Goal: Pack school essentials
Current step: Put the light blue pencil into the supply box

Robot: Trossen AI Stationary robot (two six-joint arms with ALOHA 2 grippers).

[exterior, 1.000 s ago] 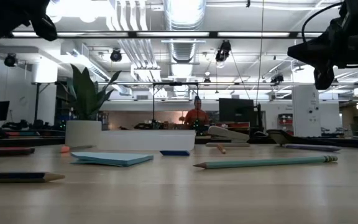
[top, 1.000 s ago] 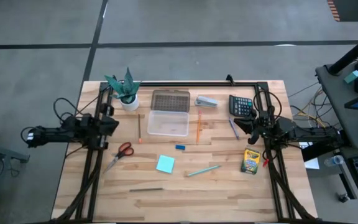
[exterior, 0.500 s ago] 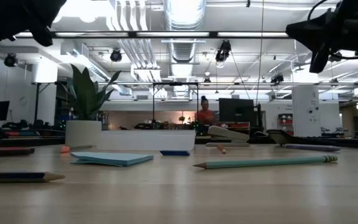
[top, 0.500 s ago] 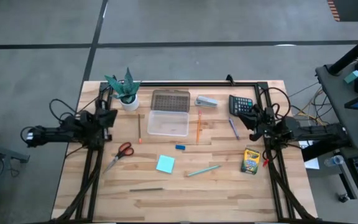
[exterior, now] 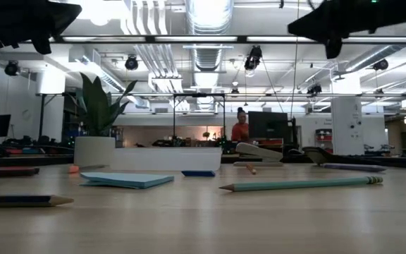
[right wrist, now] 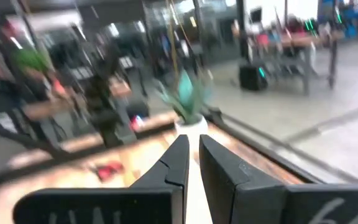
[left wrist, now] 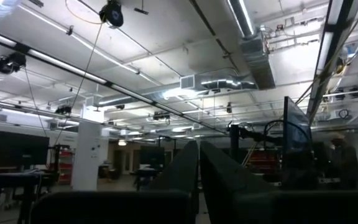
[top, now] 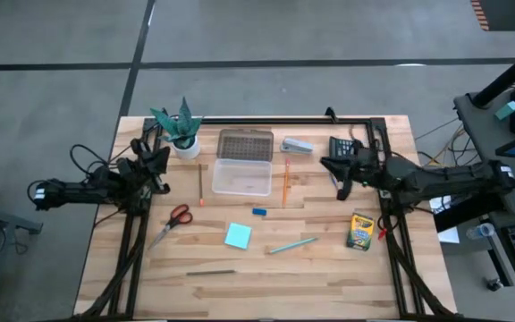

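Left gripper (top: 156,159) is held closed and empty above the table's (top: 132,277) left edge, with the potted plant (top: 180,131) just beyond it toward the far side. Red-handled scissors (top: 173,217) are found just nearward of that gripper, the grey pencil (top: 209,273) farther toward the near edge. An orange pencil (top: 200,183) is laid a bit to its right, next to the clear plastic case (top: 243,162) with lid open. The tiny blue eraser (top: 259,212), light-blue notepad (top: 238,235) and teal pencil (top: 293,245) are spread mid-table, between the two grippers and nearer the front. An orange pen (top: 286,180) is seen just right of the case, the grey stapler (top: 298,145) beyond it. Right gripper (top: 337,177) is kept closed, nothing held, above the blue pen (top: 336,185), with the black calculator (top: 345,149) just behind it and the yellow-green crayon box (top: 359,231) near it, toward the front. A person (exterior: 241,128) is visible in the room behind.
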